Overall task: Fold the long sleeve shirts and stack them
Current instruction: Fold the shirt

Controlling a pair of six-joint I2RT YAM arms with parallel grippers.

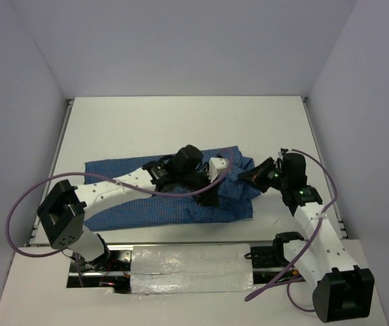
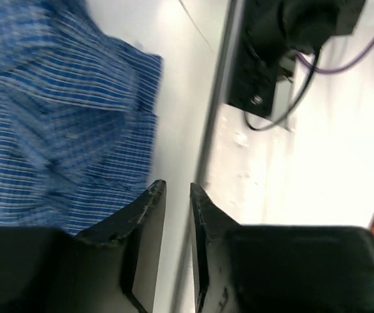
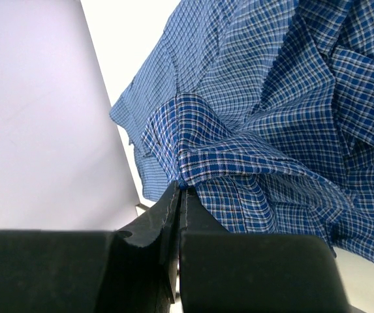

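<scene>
shirt: blue checked cloth lying spread on the table under the left arm, bunched into folds at the end nearest the right pincer.
right pincer: jaws pressed tight together on a raised fold of the shirt, caught right at their tips. the rest of the cloth rumples away beyond and to the right of the fingers.
left pincer: jaws a narrow slit apart with nothing between them, and white table shows through the gap.
cloth by left pincer: the shirt's edge lies left of and beyond the left finger. contact cannot be told.
table: white, under the shirt and both pincers.
cable: purple, looping off a black mount beyond and right of the left pincer.
</scene>
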